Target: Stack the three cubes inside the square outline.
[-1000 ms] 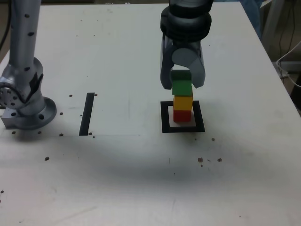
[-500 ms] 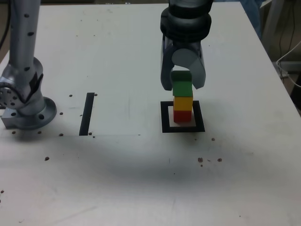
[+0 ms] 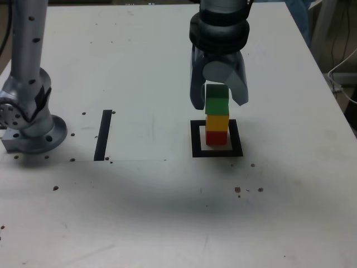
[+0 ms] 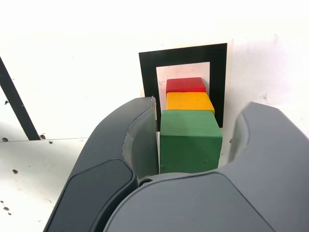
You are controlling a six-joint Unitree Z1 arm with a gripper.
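Arm base (image 3: 28, 120): standing at the exterior view's left on the white tabletop (image 3: 139, 212), well apart from the work.
Black strip (image 3: 103, 134): lying flat between the arm base and the square outline; playing no part in the stack.
Square outline (image 3: 196, 139): lying right of centre in the exterior view, its white centre carrying the stack.
Red cube (image 3: 216, 137): sitting at the bottom, inside the outline.
Yellow cube (image 3: 217, 121): resting squarely on the red cube.
Green cube (image 3: 216, 103): sitting on top of the yellow cube, completing a three-high column.
Gripper (image 3: 218, 102): hanging straight over the stack, its jaws standing on either side of the green cube; in the wrist view a narrow gap is showing on each side of the green cube (image 4: 190, 140), so the gripper (image 4: 190, 142) is standing parted and not pinching the cube.
Step in hand: judging by the gaps, the release of the last cube is under way.
Next move: calling for a straight upward lift, keeping both jaws off the green cube so that the column is not nudged.
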